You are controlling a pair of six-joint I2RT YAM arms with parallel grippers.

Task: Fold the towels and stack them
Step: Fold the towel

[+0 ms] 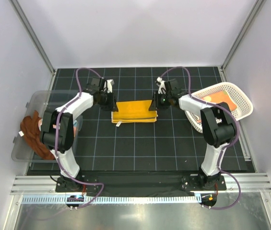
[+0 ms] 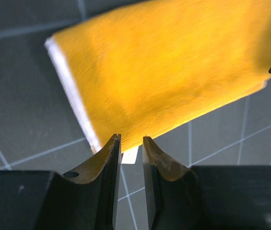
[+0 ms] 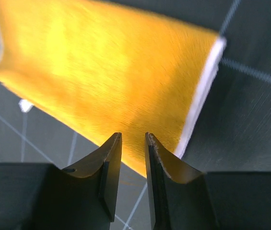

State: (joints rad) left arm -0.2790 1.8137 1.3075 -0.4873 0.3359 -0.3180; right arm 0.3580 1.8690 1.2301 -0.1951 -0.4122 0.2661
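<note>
Folding done: your yellow towel [image 1: 134, 111] lies folded on the worktop [image 1: 173, 143].
Left pincer [image 2: 131, 140]: parted, empty, at the yellow towel's left end.
Right pincer [image 3: 133, 136]: parted, empty, at its right end.
Left to do: you have the rust-brown towel [image 1: 32, 132] in the bin [image 1: 35, 97] left of it; the orange towel [image 1: 217, 99] in the basket [image 1: 243, 103] right of it is already folded; no stack yet.

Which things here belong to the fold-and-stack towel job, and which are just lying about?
Job:
- yellow-orange towel, folded, centre
- rust-brown towel, bunched at far left
- orange towel, far right

Lying about:
- clear plastic bin, left
- white perforated basket, right, holding the orange towel
</note>
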